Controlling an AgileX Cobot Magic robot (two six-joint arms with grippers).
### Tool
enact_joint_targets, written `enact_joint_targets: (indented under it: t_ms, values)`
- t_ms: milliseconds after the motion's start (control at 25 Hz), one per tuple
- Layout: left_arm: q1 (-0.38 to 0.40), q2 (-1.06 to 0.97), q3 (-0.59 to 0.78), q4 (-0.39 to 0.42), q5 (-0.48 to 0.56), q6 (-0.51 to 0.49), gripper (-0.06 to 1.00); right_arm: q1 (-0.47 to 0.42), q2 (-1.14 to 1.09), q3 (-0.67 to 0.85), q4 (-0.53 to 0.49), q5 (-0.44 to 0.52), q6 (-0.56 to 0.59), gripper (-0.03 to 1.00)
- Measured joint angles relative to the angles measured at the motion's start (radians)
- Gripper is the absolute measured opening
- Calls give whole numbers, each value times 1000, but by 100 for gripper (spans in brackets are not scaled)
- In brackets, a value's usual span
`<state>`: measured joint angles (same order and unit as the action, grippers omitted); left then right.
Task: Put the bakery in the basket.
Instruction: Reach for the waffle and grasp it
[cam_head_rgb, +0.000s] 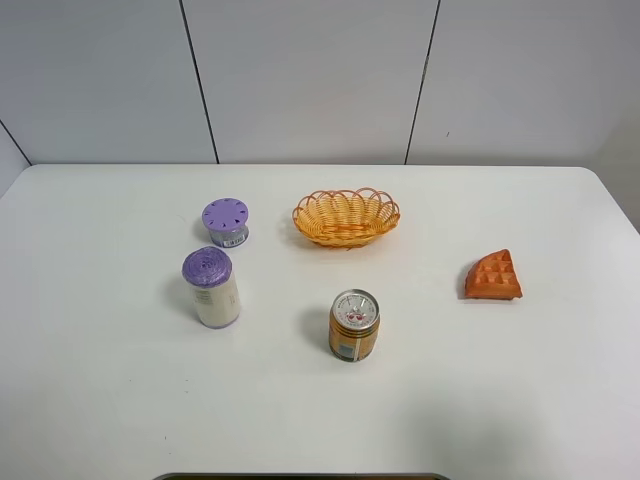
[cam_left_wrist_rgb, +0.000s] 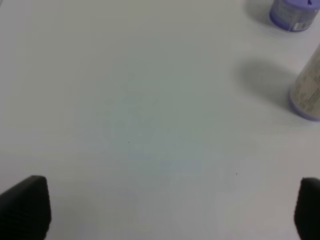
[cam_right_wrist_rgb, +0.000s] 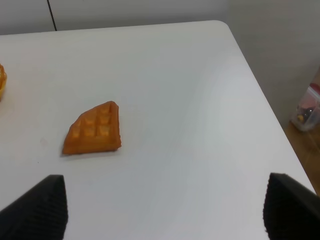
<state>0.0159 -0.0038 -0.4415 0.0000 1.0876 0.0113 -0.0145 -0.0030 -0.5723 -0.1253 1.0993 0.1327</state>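
Note:
The bakery, an orange-brown wedge of waffle (cam_head_rgb: 492, 276), lies flat on the white table at the right. In the right wrist view it (cam_right_wrist_rgb: 93, 130) lies ahead of my right gripper (cam_right_wrist_rgb: 165, 207), which is open and empty, well short of it. The yellow-orange wicker basket (cam_head_rgb: 345, 236) stands empty at the back middle of the table; only a sliver of it (cam_right_wrist_rgb: 1, 82) shows in the right wrist view. My left gripper (cam_left_wrist_rgb: 172, 207) is open and empty over bare table. Neither gripper shows in the exterior high view.
A gold drink can (cam_head_rgb: 354, 325) stands in front of the basket. A white bottle with a purple lid (cam_head_rgb: 211, 287) and a small purple cup (cam_head_rgb: 226, 222) stand at the left. The table's right edge (cam_right_wrist_rgb: 260, 95) is well away from the waffle.

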Motion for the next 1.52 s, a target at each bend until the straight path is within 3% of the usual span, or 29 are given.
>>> enact_joint_targets:
  t_ms: [800,1280,1520]
  values:
    - [0,0,0,0,0,0,99,0,51,0,0,-4,0,78]
    - [0,0,0,0,0,0,99,0,496,-174,144,1,0,78]
    - [0,0,0,0,0,0,99,0,747,-302,135,33,17,78]
